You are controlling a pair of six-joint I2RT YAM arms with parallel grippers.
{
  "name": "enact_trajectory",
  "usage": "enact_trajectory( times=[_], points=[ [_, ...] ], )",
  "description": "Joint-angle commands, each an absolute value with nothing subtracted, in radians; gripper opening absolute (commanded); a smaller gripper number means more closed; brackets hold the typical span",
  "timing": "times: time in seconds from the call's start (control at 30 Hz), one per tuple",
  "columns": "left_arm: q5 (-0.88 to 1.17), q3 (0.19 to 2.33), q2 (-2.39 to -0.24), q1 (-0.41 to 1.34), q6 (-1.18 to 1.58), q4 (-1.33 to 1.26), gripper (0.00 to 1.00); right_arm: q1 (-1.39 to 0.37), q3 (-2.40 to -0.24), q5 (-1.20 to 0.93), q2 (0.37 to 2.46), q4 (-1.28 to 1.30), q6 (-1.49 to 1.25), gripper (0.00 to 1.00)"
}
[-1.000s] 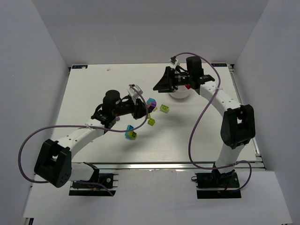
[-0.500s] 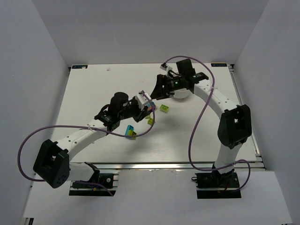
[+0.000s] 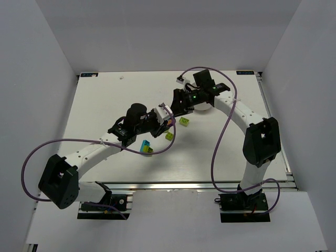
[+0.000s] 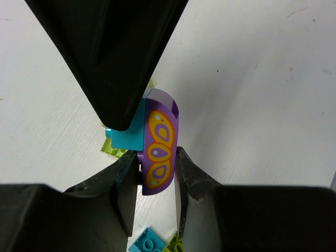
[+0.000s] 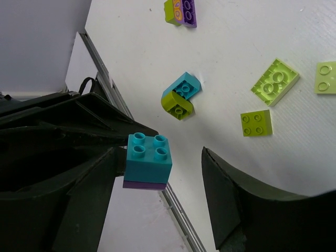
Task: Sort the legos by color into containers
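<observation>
My left gripper [image 3: 167, 117] is shut on a purple curved piece with yellow ovals [image 4: 160, 126] and holds it above the table. A cyan brick [image 4: 125, 135] is joined to that piece. In the left wrist view the left gripper [image 4: 157, 160] pinches the purple piece's lower end. My right gripper [image 3: 176, 105] is open, and in its wrist view [image 5: 161, 165] its jaws stand either side of the cyan brick [image 5: 148, 157], close to the left jaw. The white dish [image 3: 205, 108] lies behind the right wrist, mostly hidden.
Loose on the table are a lime brick [image 3: 184, 121], a smaller lime brick [image 3: 169, 136] and a cyan-lime clump [image 3: 146, 148]. The right wrist view also shows a lime plate [image 5: 274, 81] and a purple-lime clump [image 5: 181, 11]. Both grippers are crowded together mid-table.
My left gripper lowered the purple-cyan clump a little. My right gripper came down a little and now straddles the cyan brick.
</observation>
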State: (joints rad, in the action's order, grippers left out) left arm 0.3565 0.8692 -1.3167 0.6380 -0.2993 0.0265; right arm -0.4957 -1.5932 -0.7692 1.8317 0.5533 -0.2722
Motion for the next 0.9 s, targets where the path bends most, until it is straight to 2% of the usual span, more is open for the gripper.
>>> enact_trajectory(
  times=[0.0, 0.23, 0.33, 0.53, 0.57, 0.63, 0.67, 0.77, 0.87],
  points=[
    [0.359, 0.905, -1.312, 0.644, -0.31, 0.028, 0.03, -0.503, -1.628, -0.761, 1.801, 0.575, -0.241, 0.69],
    [0.362, 0.91, -1.319, 0.644, -0.311, 0.023, 0.03, -0.511, -1.617, -0.762, 1.795, 0.581, -0.235, 0.62],
    [0.362, 0.911, -1.322, 0.644, -0.31, 0.02, 0.03, -0.515, -1.611, -0.773, 1.795, 0.575, -0.238, 0.54],
    [0.377, 0.902, -1.322, 0.644, -0.301, 0.017, 0.03, -0.517, -1.612, -0.827, 1.802, 0.529, -0.275, 0.3],
    [0.376, 0.897, -1.315, 0.644, -0.295, 0.014, 0.03, -0.517, -1.614, -0.845, 1.804, 0.517, -0.279, 0.21],
    [0.373, 0.882, -1.307, 0.644, -0.291, 0.008, 0.03, -0.514, -1.618, -0.851, 1.805, 0.506, -0.281, 0.13],
    [0.373, 0.877, -1.302, 0.644, -0.288, 0.008, 0.03, -0.511, -1.632, -0.85, 1.807, 0.494, -0.281, 0.06],
    [0.371, 0.853, -1.287, 0.644, -0.279, 0.008, 0.03, -0.479, -1.672, -0.844, 1.819, 0.463, -0.294, 0.0],
    [0.376, 0.825, -1.272, 0.644, -0.261, -0.011, 0.02, -0.433, -1.71, -0.838, 1.853, 0.434, -0.307, 0.0]
  ],
)
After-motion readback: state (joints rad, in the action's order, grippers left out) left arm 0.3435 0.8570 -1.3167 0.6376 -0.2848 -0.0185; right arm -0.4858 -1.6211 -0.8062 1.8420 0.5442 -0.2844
